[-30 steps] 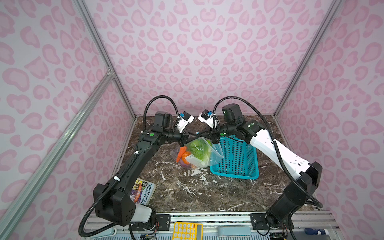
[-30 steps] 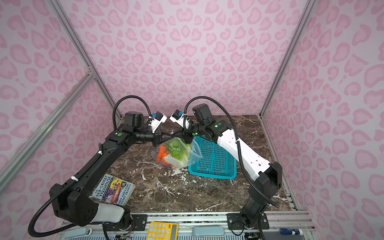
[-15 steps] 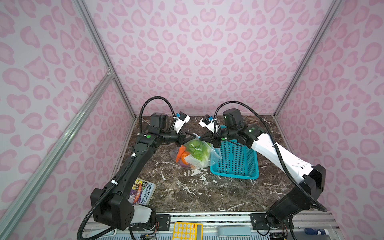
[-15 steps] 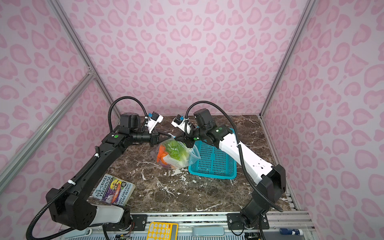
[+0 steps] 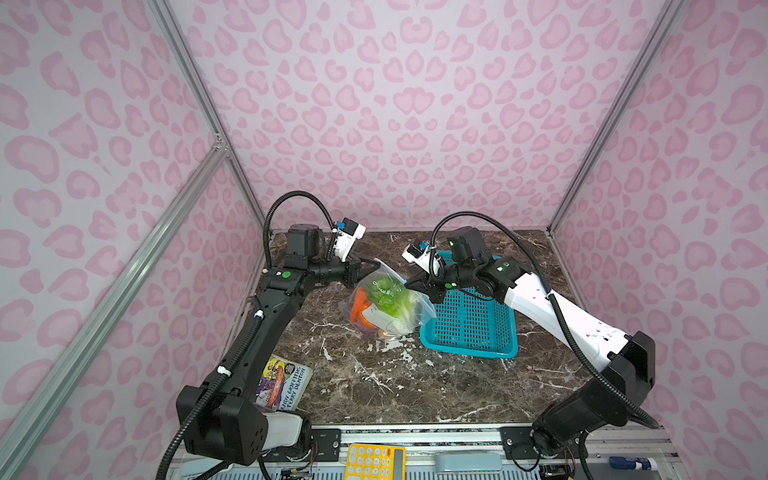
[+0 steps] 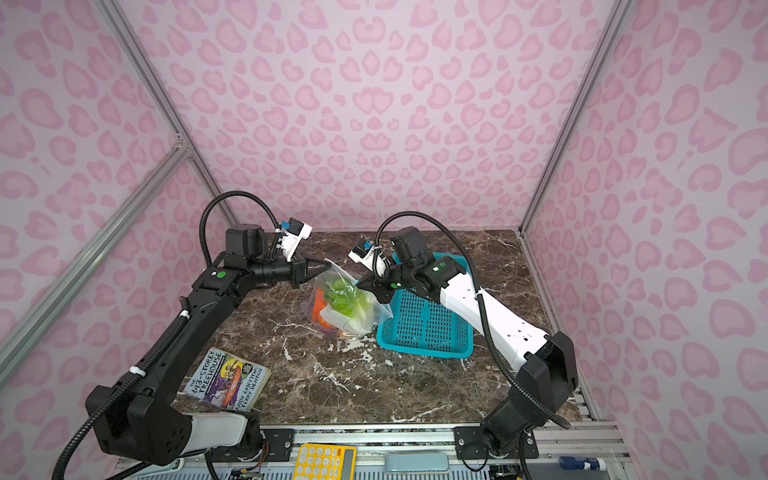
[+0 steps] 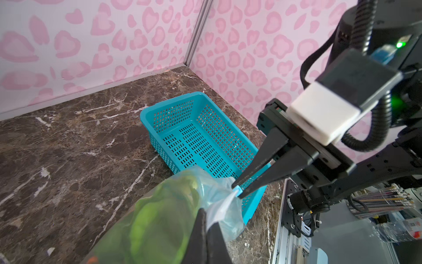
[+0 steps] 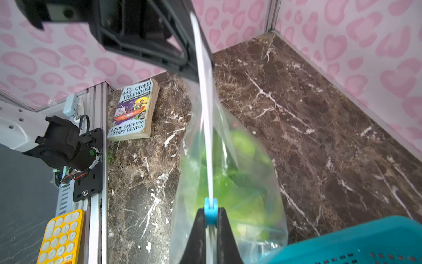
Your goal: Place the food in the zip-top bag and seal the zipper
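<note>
Zip-top bag (image 5: 386, 309) with the food (image 5: 390, 296) inside, rested on the table (image 5: 374, 386) between middle and far edge, zipper (image 8: 205, 114) held taut, one end pinched in the closed left claw (image 5: 370, 266), blue slider (image 8: 210, 212) gripped by the right claw (image 5: 409, 284), teal basket (image 5: 467, 353) just beside.

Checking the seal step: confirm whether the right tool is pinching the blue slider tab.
Yes: the right wrist view shows the right tool closed on the blue slider tab on the zipper.

- Bright, even light is filling all views, casting only soft shadows.
- In both wrist views the zip-top bag (image 8: 246, 194) is sitting out of focus near the lens.
</note>
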Controlling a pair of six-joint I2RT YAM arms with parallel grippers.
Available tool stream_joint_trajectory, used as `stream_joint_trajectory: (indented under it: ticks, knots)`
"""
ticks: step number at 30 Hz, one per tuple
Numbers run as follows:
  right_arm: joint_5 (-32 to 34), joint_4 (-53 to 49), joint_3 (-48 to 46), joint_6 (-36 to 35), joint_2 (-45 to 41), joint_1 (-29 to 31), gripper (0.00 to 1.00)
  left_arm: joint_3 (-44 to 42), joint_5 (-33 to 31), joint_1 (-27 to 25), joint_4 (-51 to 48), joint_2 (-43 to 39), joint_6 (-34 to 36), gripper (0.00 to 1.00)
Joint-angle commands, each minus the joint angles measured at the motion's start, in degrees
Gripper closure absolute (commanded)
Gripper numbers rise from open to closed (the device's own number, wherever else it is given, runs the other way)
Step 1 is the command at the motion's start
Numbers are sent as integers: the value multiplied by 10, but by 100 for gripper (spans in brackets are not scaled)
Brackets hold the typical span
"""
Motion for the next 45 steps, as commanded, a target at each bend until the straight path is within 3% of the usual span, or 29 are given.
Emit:
stream_joint_trajectory:
  ticks: [1, 19, 45]
  knots:
    - [26, -59, -19, 12, -3, -2, 100, -2, -29, 13, 69, -5, -13, 96]
    - [60, -84, -104, 30, -55, -10, 100, -8, -72, 31, 74, 7, -28, 96]
    - [81, -94, -201, 56, -139, -25, 100, -9, -72, 38, 77, 10, -34, 96]
